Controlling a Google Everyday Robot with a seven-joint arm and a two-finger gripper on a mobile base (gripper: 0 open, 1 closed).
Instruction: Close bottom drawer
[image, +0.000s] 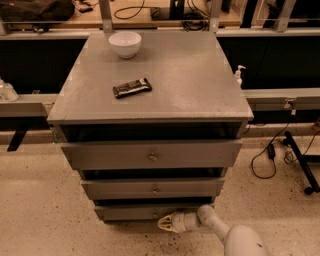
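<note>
**Gripper Low at the Bottom Drawer of a Grey Cabinet**

We look down from above and in front on a grey cabinet (190, 85) standing on a pale, speckled floor (40, 200). Its three drawer fronts are stacked one under another. The top drawer (100, 155) is the widest, and the middle drawer (115, 189) sits narrower beneath it; each carries a small round knob at its centre. The bottom drawer (125, 212) is the lowest and smallest-looking front, just above the floor, with a dark gap showing along its upper edge.

The robot's pale arm (235, 237) reaches in from the lower right corner, lying low over the floor. Its gripper (167, 223), cream-coloured at the tip, points left and sits right at the lower edge of the bottom drawer's front, near the middle. The gripper is shut, but we cannot tell whether it touches the wood. A small knob can be made out on this drawer.

On the cabinet's top a white bowl (125, 44) stands near the back edge, left of centre, and a dark wrapped bar (132, 88) lies nearer the front, well apart from the bowl. To the right, a small pump bottle (239, 75) stands on a ledge behind the cabinet, and black cables (265, 160) trail across the floor.
</note>
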